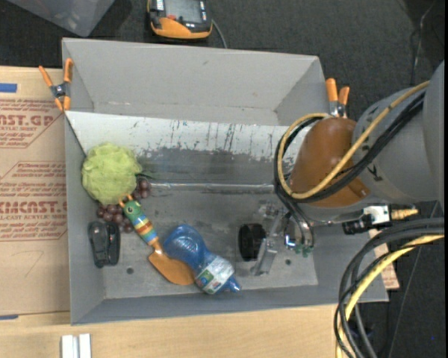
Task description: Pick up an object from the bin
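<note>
My gripper (pixel 280 246) is low over the bin floor at the front right, open, with nothing between its fingers. A small black round thing (pixel 249 242) lies just to its left, touching or nearly touching the nearer finger (pixel 266 258). Farther left, a blue plastic bottle (pixel 196 257) with a crumpled label lies on its side. It rests partly over the orange end of a striped toy spatula (pixel 151 241).
A fluffy green ball (pixel 110 172) sits at the left wall, with dark purple grapes (pixel 118 211) under it and a black oblong gadget (pixel 102 243) in the front left corner. The arm with its orange cover and yellow cables overhangs the bin's right side.
</note>
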Motion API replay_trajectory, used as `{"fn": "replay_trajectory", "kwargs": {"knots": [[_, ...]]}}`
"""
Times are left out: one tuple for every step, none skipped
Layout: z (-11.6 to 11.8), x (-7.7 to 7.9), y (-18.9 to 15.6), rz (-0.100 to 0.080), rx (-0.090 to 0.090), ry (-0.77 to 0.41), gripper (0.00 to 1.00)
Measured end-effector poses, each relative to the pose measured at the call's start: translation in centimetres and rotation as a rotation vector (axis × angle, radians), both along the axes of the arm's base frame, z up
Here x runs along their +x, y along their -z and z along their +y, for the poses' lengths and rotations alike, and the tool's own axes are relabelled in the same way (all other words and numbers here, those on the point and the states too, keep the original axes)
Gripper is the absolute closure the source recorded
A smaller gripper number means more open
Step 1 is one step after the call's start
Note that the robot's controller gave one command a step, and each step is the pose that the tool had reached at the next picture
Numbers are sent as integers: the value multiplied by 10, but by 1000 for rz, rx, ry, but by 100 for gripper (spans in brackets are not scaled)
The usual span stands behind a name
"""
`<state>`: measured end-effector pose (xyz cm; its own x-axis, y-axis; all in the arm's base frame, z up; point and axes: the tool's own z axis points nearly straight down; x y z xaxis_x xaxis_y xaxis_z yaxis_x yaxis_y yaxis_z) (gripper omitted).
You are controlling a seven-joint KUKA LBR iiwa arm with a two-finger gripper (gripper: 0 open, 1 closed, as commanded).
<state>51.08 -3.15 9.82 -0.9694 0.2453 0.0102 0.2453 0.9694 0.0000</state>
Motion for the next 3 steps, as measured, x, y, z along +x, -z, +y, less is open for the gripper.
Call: {"fn": "replay_trajectory", "kwargs": {"knots": [[-4,1,29,-24,-3,-109,0],[-7,-1,28,-17,-1,49,100],[-7,-1,28,-16,-2,48,100]]}}
